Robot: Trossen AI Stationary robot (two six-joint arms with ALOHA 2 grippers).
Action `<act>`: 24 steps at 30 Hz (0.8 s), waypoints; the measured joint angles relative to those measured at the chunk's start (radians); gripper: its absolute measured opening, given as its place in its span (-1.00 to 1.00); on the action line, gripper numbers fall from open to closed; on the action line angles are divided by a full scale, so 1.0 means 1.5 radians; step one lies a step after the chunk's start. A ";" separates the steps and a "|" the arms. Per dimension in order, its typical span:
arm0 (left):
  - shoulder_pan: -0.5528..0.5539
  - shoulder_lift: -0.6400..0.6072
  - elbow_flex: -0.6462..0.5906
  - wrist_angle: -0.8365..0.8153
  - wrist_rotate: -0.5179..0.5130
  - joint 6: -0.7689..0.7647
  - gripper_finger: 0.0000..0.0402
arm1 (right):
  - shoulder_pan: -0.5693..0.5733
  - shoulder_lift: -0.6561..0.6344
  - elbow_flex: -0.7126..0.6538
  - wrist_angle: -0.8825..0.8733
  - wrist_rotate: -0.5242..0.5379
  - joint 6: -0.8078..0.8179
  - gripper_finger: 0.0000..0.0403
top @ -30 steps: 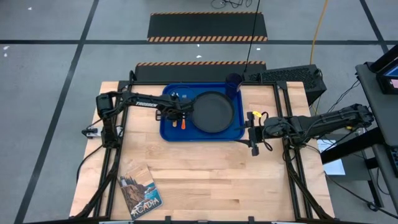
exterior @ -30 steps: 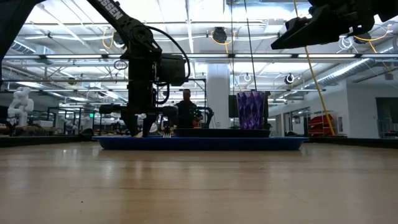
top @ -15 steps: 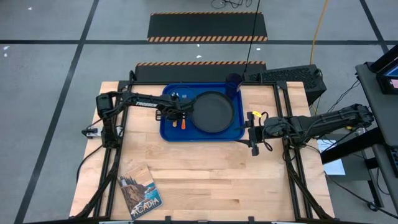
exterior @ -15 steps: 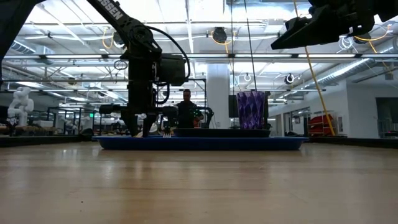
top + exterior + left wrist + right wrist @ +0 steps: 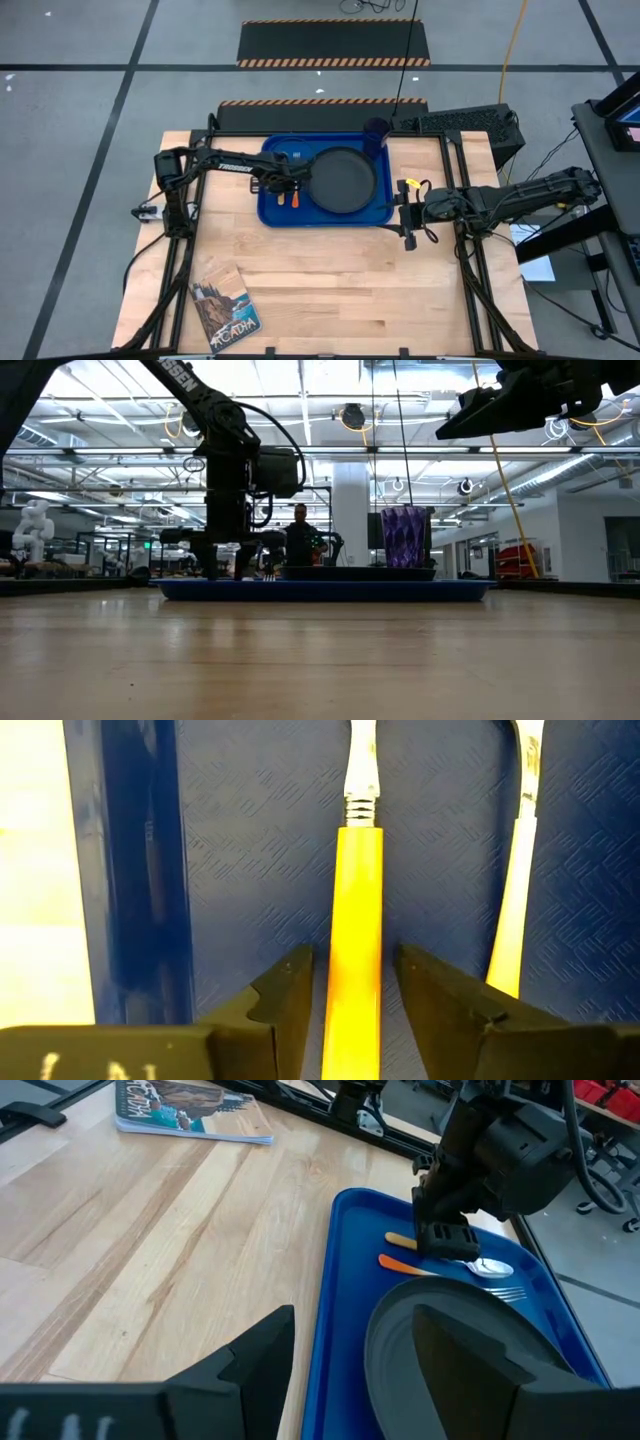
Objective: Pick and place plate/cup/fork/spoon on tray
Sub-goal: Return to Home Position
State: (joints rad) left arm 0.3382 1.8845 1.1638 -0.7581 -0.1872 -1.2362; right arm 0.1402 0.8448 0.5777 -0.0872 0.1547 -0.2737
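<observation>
The blue tray (image 5: 272, 215) lies at the table's far middle. On it are the black plate (image 5: 345, 180), the purple cup (image 5: 376, 130) upright in the far right corner, and the fork (image 5: 410, 1266) and spoon (image 5: 492, 1267) side by side left of the plate. My left gripper (image 5: 352, 960) points down over the tray, open. Its fingers stand on either side of the spoon's yellow-orange handle (image 5: 358, 890) with a small gap. My right gripper (image 5: 408, 212) is open and empty, raised just right of the tray.
A picture booklet (image 5: 224, 305) lies near the table's near left corner. Bare wood spreads between the tray and the near edge. In the low view a person (image 5: 299, 530) stands in the room beyond the table.
My left gripper has opened where it stands over the tray and let go of the yellow-orange handle, which lies flat on the tray between the fingers. Nothing else has moved.
</observation>
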 joint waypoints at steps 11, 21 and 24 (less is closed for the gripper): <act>-0.025 -0.120 0.026 -0.053 -0.059 0.044 -0.24 | 0.000 0.000 0.000 0.003 0.000 -0.003 -0.01; -0.165 -0.280 0.030 0.098 -0.235 0.394 -0.24 | -0.002 -0.001 0.000 0.046 0.055 -0.028 -0.01; -0.213 -0.308 0.020 0.107 -0.332 0.499 -0.24 | -0.001 -0.001 0.000 0.076 0.052 -0.038 -0.05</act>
State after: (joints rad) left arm 0.0182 1.4221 1.1941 -0.5972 -0.6844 -0.4882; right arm 0.1383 0.8433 0.5774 0.0261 0.2331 -0.3308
